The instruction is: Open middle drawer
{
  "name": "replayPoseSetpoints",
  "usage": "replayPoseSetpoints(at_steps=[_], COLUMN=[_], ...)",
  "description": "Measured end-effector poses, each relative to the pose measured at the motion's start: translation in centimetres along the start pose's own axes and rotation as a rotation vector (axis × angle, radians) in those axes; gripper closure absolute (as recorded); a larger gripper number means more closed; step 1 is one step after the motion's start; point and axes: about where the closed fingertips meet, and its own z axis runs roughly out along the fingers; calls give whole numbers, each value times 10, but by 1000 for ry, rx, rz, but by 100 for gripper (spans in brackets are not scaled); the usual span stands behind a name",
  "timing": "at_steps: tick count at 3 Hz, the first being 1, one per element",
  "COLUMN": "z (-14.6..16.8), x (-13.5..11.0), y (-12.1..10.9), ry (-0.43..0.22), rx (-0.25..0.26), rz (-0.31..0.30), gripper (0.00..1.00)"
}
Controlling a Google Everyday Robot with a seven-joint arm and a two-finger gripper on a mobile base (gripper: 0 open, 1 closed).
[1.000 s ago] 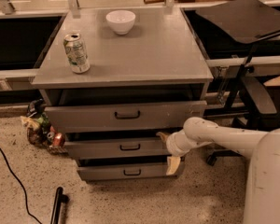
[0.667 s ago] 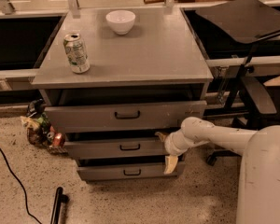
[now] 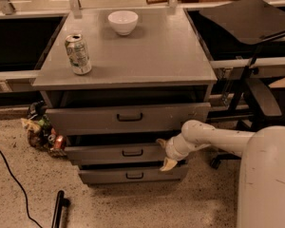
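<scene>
middle drawer sat second of three in the grey cabinet, below the taller top drawer and above the narrow bottom drawer. a dark gap showed over its front, so it looked only a little way out at best; judged the opening barely started. its black bar handle lay at centre, untouched. the gripper was at the drawer's right end, not at the handle, with the jaws apart and stacked one over the other: one tan tip at the top edge of the front, the other by its lower edge. read this as a straddle of the front panel, to pull on the edge rather than hook the small bar. could not tell whether the tips pressed on the panel or merely flanked it. the white arm came in low from the right, roughly level with the drawer, which suited a straight draw outward. on the cabinet top stood a drink can near the left edge and a white bowl toward the back, both well clear of the work. some clutter lay on the floor by the cabinet's left foot and a black cable trailed ahead of it, neither in the drawer's path.
</scene>
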Motion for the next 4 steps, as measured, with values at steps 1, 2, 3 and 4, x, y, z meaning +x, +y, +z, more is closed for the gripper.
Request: replayPoseSetpoints(at_steps=[1,2,3,4], z=[-14,-22,-25,-25], x=[-7,-12,-13,-14], y=[25,28,28,28], ry=[4,5,5,5], rx=[-23,-29,-29,-29], rz=[18,22,22,22], gripper=[65,88,84,61])
